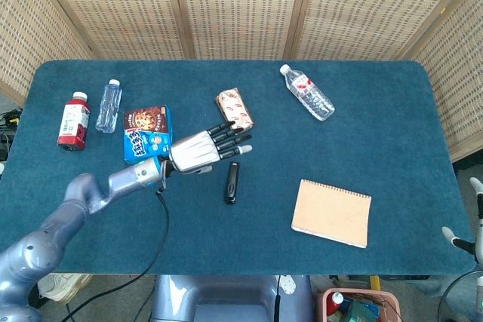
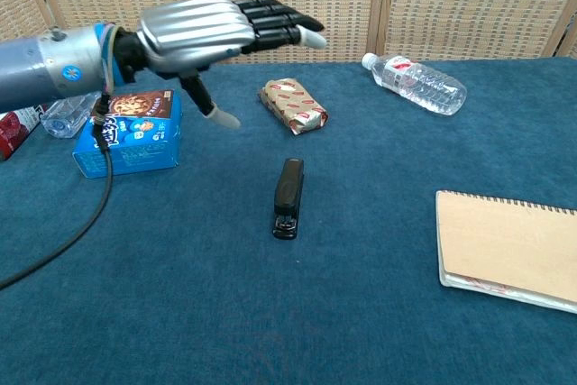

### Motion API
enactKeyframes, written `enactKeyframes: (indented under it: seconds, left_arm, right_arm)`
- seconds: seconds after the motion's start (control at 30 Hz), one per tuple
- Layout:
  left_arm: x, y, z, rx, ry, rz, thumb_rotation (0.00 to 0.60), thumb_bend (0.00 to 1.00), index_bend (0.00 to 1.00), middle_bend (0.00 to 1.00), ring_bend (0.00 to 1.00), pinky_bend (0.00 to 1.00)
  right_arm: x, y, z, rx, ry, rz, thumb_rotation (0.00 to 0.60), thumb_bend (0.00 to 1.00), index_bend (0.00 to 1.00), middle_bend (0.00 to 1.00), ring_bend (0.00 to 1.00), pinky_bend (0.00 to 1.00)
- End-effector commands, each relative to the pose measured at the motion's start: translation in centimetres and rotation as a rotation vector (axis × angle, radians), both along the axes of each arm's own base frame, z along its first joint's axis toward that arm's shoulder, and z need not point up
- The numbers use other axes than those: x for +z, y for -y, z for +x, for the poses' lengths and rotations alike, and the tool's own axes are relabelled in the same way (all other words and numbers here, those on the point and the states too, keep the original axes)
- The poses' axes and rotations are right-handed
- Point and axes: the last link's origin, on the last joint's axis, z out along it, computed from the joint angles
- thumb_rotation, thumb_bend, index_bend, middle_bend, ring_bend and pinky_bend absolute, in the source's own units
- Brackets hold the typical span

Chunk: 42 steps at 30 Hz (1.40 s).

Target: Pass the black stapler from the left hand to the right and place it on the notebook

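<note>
While the left hand (image 1: 198,151) hangs above the desk (image 1: 392,118) with its fingers (image 2: 270,17) stretched out straight and apart, holding nothing, the black stapler (image 1: 231,182) lies flat on the blue cloth just below and beyond the fingertips, clear of the hand. In the chest view the hand (image 2: 203,33) is raised well above the stapler (image 2: 288,197), thumb pointing down.

Behind the hand's wrist sits a blue biscuit box (image 1: 149,134), closed, its printed top facing up. Further back past the forearm lie two bottles side by side: a small clear bottle (image 1: 109,105) with a white cap and a red drink bottle (image 1: 73,120) with a white label; what the clear one holds cannot be told. Just ahead of the fingertips, on the far side, lies a wrapped snack pack (image 1: 235,111), cream and red. Well beyond that, a clear water bottle (image 1: 308,92) with a white cap and a red-marked label lies on its side.

The stapler is long, slim and closed, matte black, lying lengthwise with one end toward the snack pack and the other toward the desk's near edge. Well off to the side away from the wrist rests the tan notebook (image 1: 332,213), spiral-bound, cover shut.

Only part of the right hand shows at the frame edge; two of its fingers can be made out, black with pale tips.
</note>
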Motion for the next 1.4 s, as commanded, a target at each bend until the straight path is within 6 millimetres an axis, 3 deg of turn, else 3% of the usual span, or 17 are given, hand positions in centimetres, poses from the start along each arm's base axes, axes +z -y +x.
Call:
enactKeyframes:
  seconds: [0.03,0.23,0.4,0.5,0.6,0.7,0.83,0.9,1.13,1.2,1.4]
  left_arm:
    - [6.3,0.2,-4.7,0.248,0.083,0.069,0.600,0.00,0.00,0.00,0.00,0.00]
    - [13.1,5.2,-11.4,0.589,0.056,0.171,0.600,0.00,0.00,0.00,0.00,0.00]
    - [16.8,10.1,-15.0,0.873,0.136,0.282,0.600,0.00,0.00,0.00,0.00,0.00]
    - [18.3,13.0,-16.9,1.019,0.220,0.377,0.600,0.02,0.00,0.00,0.00,0.00]
    - [18.7,14.7,-17.7,1.073,0.270,0.423,0.600,0.05,0.00,0.00,0.00,0.00]
    - [18.9,16.5,-18.8,1.130,0.346,0.431,0.600,0.07,0.00,0.00,0.00,0.00]
    - [19.2,17.8,-19.6,1.128,0.330,0.472,0.600,0.07,0.00,0.00,0.00,0.00]
    - [19.0,18.2,-19.6,1.132,0.321,0.469,0.600,0.07,0.00,0.00,0.00,0.00]
    - [18.7,18.7,-19.4,1.126,0.300,0.468,0.600,0.07,0.00,0.00,0.00,0.00]
    - [18.7,18.6,-19.3,1.123,0.302,0.465,0.600,0.07,0.00,0.00,0.00,0.00]
    - [18.6,18.7,-19.1,1.110,0.300,0.455,0.600,0.07,0.00,0.00,0.00,0.00]
  right_arm:
    - [-0.2,0.1,0.1,0.007,-0.003,0.009,0.600,0.00,0.00,0.00,0.00,0.00]
    - [-1.2,0.9,0.6,0.079,-0.022,0.064,0.600,0.00,0.00,0.00,0.00,0.00]
    - [-2.1,2.6,1.4,0.198,-0.057,0.118,0.600,0.00,0.00,0.00,0.00,0.00]
    - [-2.7,4.7,2.9,0.339,-0.069,0.181,0.600,0.00,0.00,0.00,0.00,0.00]
    - [-3.1,6.5,3.8,0.425,-0.078,0.247,0.600,0.00,0.00,0.00,0.00,0.00]
    - [-4.1,9.2,6.1,0.561,-0.086,0.365,0.600,0.00,0.00,0.00,0.00,0.00]
    - [-6.0,12.7,10.0,0.746,-0.111,0.525,0.600,0.00,0.01,0.00,0.00,0.00]
    - [-8.3,14.7,13.4,0.875,-0.150,0.617,0.600,0.00,0.01,0.00,0.00,0.00]
    - [-14.1,16.8,19.7,1.060,-0.203,0.788,0.600,0.00,0.07,0.02,0.00,0.00]
    - [-16.9,17.2,21.9,1.128,-0.266,0.831,0.600,0.00,0.07,0.02,0.00,0.00]
    - [-21.3,18.3,24.2,1.173,-0.376,0.874,0.600,0.00,0.07,0.03,0.00,0.00]
